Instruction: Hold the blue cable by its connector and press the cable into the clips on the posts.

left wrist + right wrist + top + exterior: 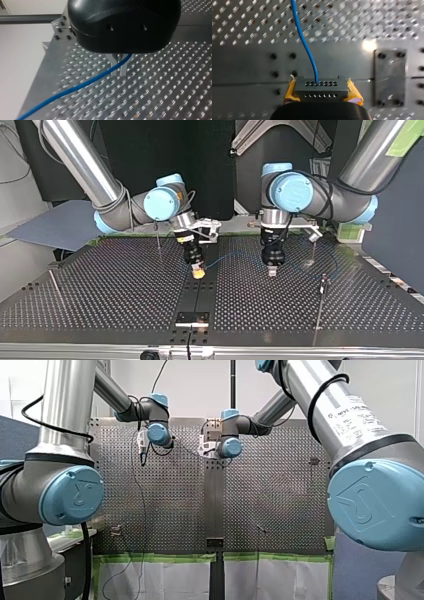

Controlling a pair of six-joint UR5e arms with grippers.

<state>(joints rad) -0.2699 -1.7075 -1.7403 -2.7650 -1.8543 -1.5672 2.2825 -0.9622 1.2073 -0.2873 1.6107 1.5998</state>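
Right tool [322, 91] clamps grey, hole-gridded connector [321, 86].

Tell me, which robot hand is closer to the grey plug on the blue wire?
Right. My right gripper clamps the grey connector between its yellow pads. My left gripper is apart from it, gripping the blue cable further along, at the top view's right.

Bright, even room light. Soft sheen on the black housing of my left gripper [119, 70]; white glare patch on the grey perforated metal table [369, 45], right wrist view.
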